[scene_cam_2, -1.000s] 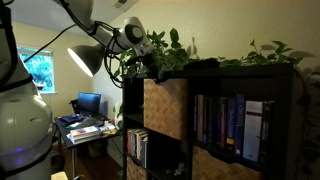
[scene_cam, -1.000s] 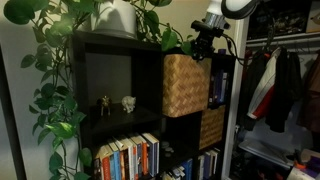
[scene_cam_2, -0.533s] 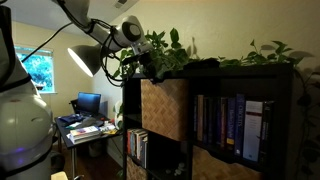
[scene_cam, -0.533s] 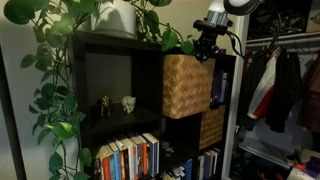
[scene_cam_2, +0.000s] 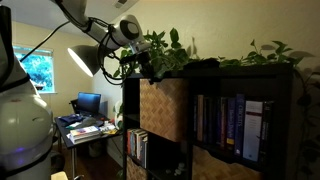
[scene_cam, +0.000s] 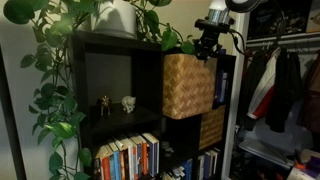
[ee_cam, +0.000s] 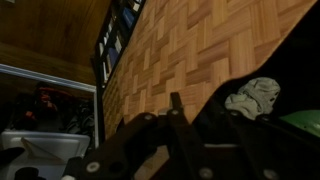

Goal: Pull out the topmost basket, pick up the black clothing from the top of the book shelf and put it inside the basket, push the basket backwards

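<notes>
The tool (scene_cam: 208,50) hangs just over the upper front edge of the topmost basket (scene_cam: 188,85). In the wrist view its two dark fingers (ee_cam: 172,108) stand close to each other at the rim. They are partly open, but whether they pinch the wicker or are apart from it I cannot tell, so I cannot say if the tool is holding. The basket stands forward out of its upper compartment of the book shelf (scene_cam: 78,110), with its woven front well ahead of the black frame. In an exterior view a dark lump, probably the black clothing (scene_cam_2: 204,64), lies on the top of the shelf between the leaves of the plant (scene_cam_2: 175,48). A pale crumpled thing (ee_cam: 255,97) shows in the dark inside of the basket; what it is I cannot tell. The danger, as I judge it, is that a finger catches in the weave when the tool rises, so the overhanging basket tips or slides out further. Later, the reach across the shelf top may snag the vines, or take only a thin fold of fabric and drop it.
</notes>
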`<act>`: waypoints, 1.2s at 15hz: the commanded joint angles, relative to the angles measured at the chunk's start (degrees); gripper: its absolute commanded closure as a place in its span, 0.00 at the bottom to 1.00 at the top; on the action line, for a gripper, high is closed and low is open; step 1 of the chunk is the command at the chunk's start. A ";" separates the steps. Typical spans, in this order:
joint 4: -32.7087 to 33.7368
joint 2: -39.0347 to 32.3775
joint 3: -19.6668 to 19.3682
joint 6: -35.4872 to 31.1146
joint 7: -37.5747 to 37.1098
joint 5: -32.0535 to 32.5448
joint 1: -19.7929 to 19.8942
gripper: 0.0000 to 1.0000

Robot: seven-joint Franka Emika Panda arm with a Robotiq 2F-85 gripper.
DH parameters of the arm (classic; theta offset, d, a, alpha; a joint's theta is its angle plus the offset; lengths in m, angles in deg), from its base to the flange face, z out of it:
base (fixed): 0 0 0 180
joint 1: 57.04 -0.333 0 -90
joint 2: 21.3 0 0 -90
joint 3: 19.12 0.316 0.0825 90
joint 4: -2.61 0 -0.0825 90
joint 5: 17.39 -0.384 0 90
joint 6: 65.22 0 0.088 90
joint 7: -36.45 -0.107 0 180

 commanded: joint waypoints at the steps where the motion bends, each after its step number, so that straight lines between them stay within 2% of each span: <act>1: 0.20 0.38 0.94 0.56 -0.29 0.61 -0.25 0.38; 4: 2.04 -0.22 1.83 1.65 0.08 1.20 -0.18 0.18; 7: 3.89 -0.29 2.15 3.29 1.10 2.26 0.03 0.02; 9: 5.70 -0.22 1.26 5.79 3.59 2.42 -0.08 0.00; 13: 9.76 -1.02 -1.27 12.95 14.30 1.81 -0.36 0.00; 17: 13.08 -2.00 -3.64 17.37 25.85 0.45 -0.45 0.00; 18: 10.47 -0.77 -2.48 14.37 21.92 1.41 0.37 0.00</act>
